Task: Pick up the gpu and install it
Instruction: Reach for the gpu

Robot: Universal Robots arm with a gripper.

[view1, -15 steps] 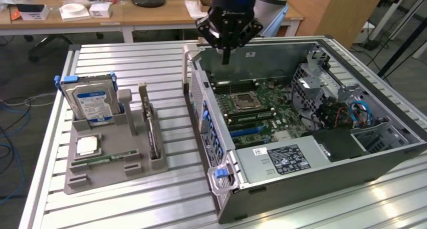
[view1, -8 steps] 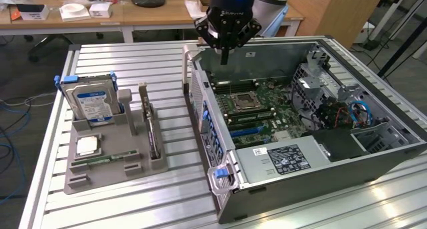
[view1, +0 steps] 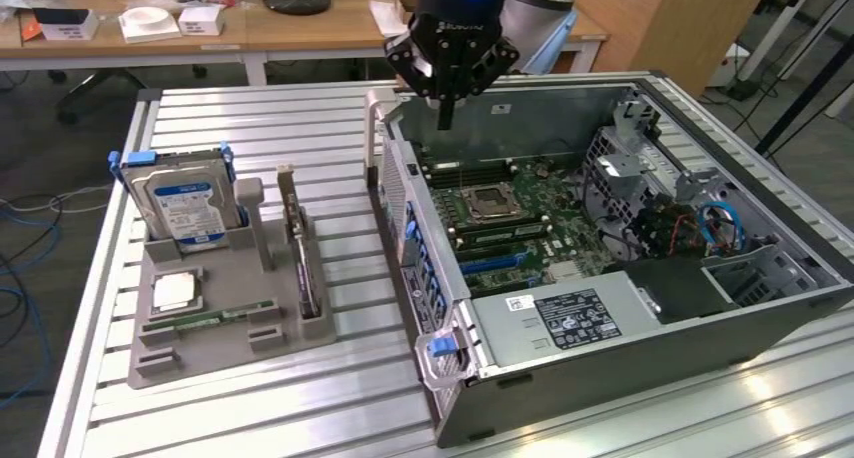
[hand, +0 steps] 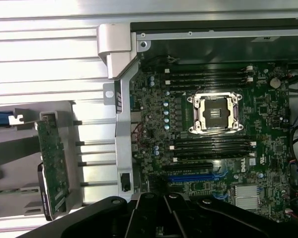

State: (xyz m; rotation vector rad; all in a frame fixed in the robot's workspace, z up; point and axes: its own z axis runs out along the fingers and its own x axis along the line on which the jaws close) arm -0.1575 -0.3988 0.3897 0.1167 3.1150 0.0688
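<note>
claw (view1: 445, 121) pressed together, empty, above open computer case (view1: 574, 378), gpu (view1: 302, 250) edge-on in grey holder (view1: 200, 350), its face hidden

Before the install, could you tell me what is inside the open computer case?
A green motherboard with a CPU socket and blue expansion slot, plus a labelled power supply, which hides whatever lies beneath it.

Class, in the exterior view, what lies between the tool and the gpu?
The computer case's wall stands between the tool and the gpu, as the exterior view shows.
</note>
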